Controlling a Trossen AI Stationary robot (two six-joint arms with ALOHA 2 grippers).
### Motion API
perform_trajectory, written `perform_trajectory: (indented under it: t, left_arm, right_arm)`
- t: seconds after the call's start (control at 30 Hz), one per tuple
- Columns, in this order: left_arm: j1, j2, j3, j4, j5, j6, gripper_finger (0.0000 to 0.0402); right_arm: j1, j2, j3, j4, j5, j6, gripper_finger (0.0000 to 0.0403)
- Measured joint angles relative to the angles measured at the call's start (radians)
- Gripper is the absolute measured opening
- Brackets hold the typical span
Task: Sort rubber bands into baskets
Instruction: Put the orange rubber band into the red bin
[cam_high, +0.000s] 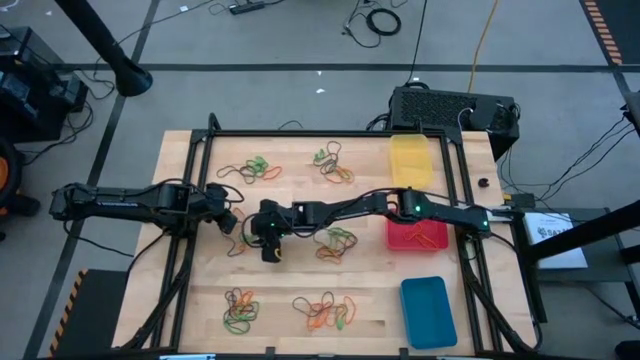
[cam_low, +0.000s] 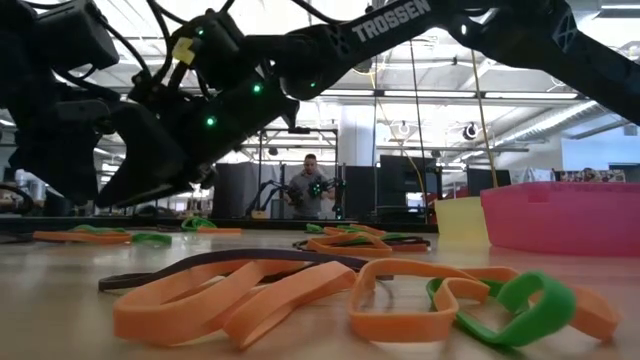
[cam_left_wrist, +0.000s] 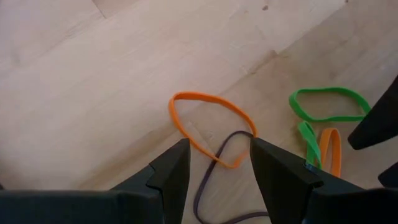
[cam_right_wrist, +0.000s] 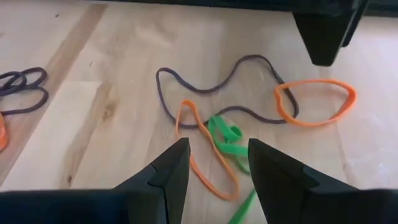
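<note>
Both arms meet near the table's (cam_high: 190, 300) middle-left; left gripper (cam_high: 232, 218) reaches in from the left edge, right gripper (cam_high: 268, 240) stretches across from the right, tips close but apart.

Left gripper (cam_left_wrist: 214, 163): fingers spread w/ a clear gap, nothing held; just ahead of the tips lie an orange band (cam_left_wrist: 208, 124) and a dark purple-brown band (cam_left_wrist: 214, 180) crossing it, flat on the wood; green band (cam_left_wrist: 326, 104) off to one side.

Right gripper (cam_right_wrist: 212, 163): fingers also parted, empty; under/ahead of it a small tangle – long dark band (cam_right_wrist: 217, 87), thin orange loop (cam_right_wrist: 202, 149), green band (cam_right_wrist: 227, 140), plus another orange band (cam_right_wrist: 317, 102) farther out (near the other arm's dark fingertip).

Rubber bands sit in loose piles: two at the far side (cam_high: 250, 168) (cam_high: 333, 165), one mid-table by the right arm (cam_high: 335, 243), two at the near edge (cam_high: 240, 310) (cam_high: 325, 312); low view shows orange, green & dark ones (cam_low: 300, 290) close up.

Baskets line the right side: yellow basket (cam_high: 411, 160) far; red basket (cam_high: 417, 236) in the middle, a few orange bands in it, right arm passing over its far edge; blue basket (cam_high: 428, 311) nearest.

Black box (cam_high: 450, 108) sits beyond the yellow basket; a person (cam_low: 310, 188) stands far back in the room.
</note>
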Motion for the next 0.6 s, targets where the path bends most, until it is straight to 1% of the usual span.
perform_trajectory:
  t: [0.23, 0.43, 0.53, 0.6]
  left_arm:
    - [0.000, 0.000, 0.000, 0.001, 0.000, -0.002, 0.0175]
    - [0.000, 0.000, 0.000, 0.003, -0.001, -0.003, 0.0175]
    - [0.000, 0.000, 0.000, 0.003, -0.001, -0.008, 0.0175]
    - [0.000, 0.000, 0.000, 0.003, -0.001, -0.008, 0.0175]
  right_arm:
    - [0.000, 0.021, -0.003, -0.033, 0.001, 0.018, 0.0157]
    - [0.000, 0.065, -0.002, 0.035, 0.002, 0.073, 0.0157]
    - [0.001, 0.065, -0.002, 0.022, 0.002, 0.099, 0.0156]
    - [0.005, 0.065, -0.001, 0.010, 0.010, 0.093, 0.0148]
